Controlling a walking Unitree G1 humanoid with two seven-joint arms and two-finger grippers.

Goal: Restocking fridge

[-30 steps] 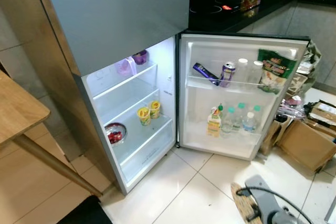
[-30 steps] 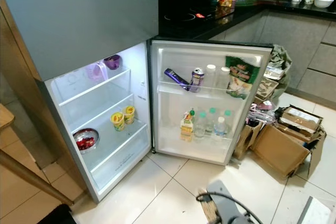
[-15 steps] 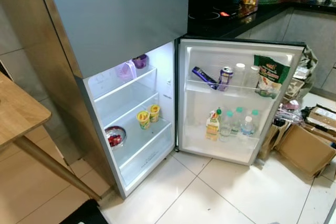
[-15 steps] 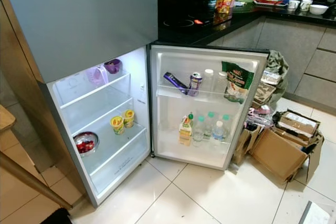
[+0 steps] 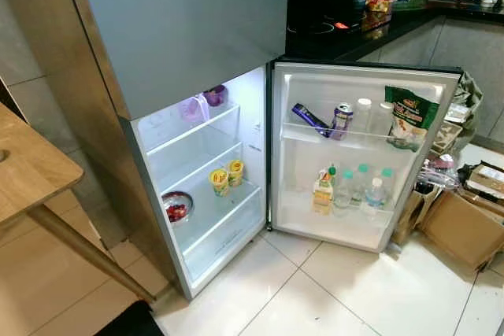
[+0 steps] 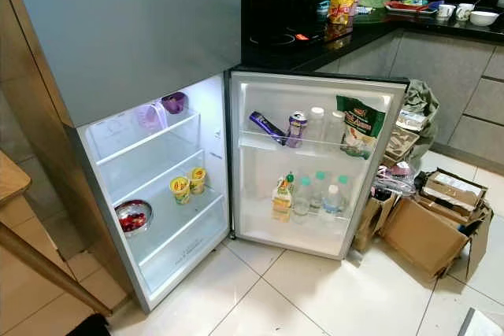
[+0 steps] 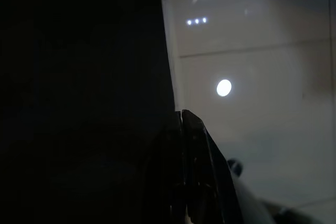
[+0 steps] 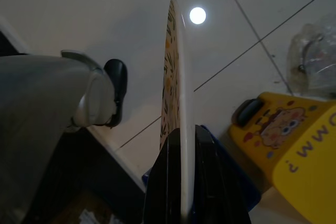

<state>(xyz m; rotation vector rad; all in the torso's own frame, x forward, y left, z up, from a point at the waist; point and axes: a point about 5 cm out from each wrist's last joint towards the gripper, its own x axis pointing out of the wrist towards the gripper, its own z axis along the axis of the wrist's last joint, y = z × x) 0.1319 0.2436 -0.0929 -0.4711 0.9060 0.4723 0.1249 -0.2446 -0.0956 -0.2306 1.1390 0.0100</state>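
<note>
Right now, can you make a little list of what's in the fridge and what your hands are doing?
Fridge door: open
Top shelf: purple cups
Middle shelf: two yellow cups, bowl of red fruit
Door top rack: can, green bag
Door bottom rack: water bottles
Left gripper: shut, empty
Right gripper: shut on thin patterned plate

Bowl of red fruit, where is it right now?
The bowl sits at the front left of the fridge's lower glass shelf in the left eye view, left of the two yellow cups.
</note>
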